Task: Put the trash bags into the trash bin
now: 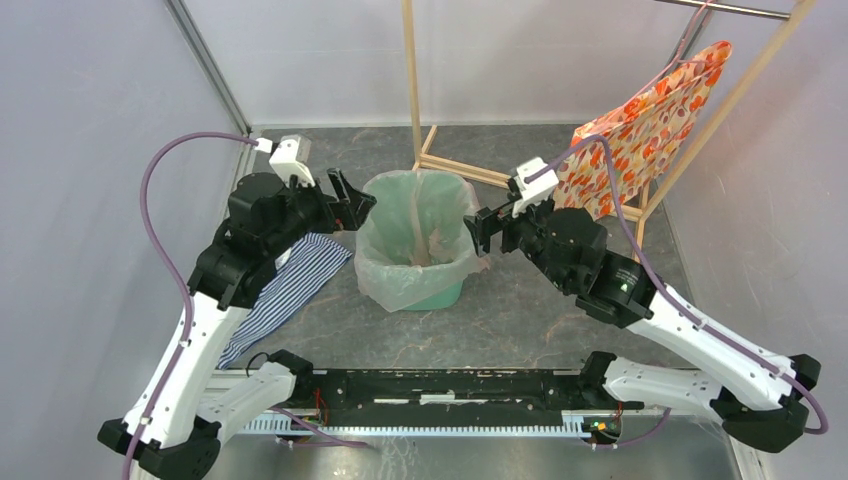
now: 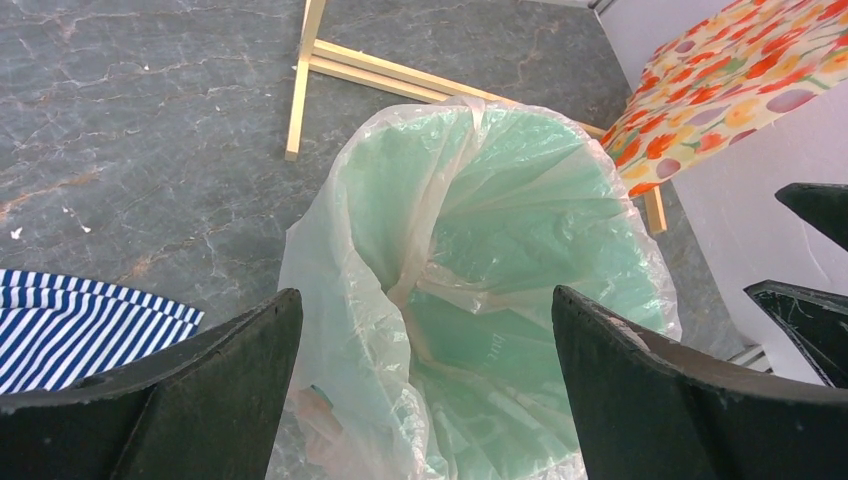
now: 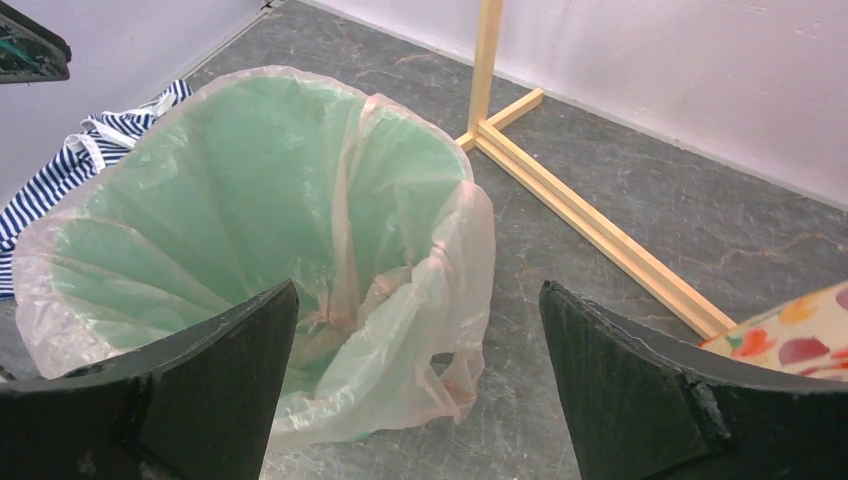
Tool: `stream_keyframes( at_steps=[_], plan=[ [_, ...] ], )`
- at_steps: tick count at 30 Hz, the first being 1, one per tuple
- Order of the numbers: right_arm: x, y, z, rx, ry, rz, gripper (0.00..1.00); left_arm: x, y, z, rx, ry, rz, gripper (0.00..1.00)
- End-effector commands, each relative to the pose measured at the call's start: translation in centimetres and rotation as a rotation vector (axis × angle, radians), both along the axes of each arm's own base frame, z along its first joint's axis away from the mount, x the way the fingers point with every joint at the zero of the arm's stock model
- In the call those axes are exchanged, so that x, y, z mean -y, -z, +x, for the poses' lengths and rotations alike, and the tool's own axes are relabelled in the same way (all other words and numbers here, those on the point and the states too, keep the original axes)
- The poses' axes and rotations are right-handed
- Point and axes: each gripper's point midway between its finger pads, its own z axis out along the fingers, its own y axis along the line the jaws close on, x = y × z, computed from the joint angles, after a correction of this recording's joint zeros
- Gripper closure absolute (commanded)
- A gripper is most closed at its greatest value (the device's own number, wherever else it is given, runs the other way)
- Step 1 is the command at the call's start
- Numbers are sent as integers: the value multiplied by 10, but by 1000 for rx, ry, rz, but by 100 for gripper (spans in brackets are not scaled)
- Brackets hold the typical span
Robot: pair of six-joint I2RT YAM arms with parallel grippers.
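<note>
Top external view, left gripper (image 1: 347,203) and right gripper (image 1: 480,232), black jaws spread wide and empty, either side of the rim, thin crinkly pale-pink trash bag (image 1: 385,272) lining the smooth mint-green trash bin (image 1: 448,295), edge draped over its rounded-square rim, on mottled grey stone-look desk (image 1: 530,315)

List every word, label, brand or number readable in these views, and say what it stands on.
No text is legible in any view.
trash bag: a faint dark mark, possibly print, on the film inside the trash bin in the left wrist view; too faint and blurred to read.
floral bag, striped cloth: pattern only, no lettering visible.
</note>
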Motion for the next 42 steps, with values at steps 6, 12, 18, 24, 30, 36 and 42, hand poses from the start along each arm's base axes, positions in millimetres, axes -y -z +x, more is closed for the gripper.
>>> stream_keyframes(
  at_steps=[6,12,18,24,30,36,42],
  plan=[
    [21,-17,-5,69,60,138,2,1,0,4,43,43,75,0],
    [25,-14,-5,78,64,134,2,-4,3,1,42,20,74,0],
    [23,-15,-6,77,58,137,2,-10,1,-1,55,-4,77,0],
    [24,-15,-6,82,61,144,2,-10,-2,-2,61,-6,70,0],
    [21,-15,-6,79,52,149,2,-11,-2,-1,56,-14,66,0],
    [22,-19,-6,86,52,154,2,-13,-3,0,59,-25,74,0],
    [22,-22,-6,91,51,155,2,-15,-8,-1,75,-31,73,0]
  ],
)
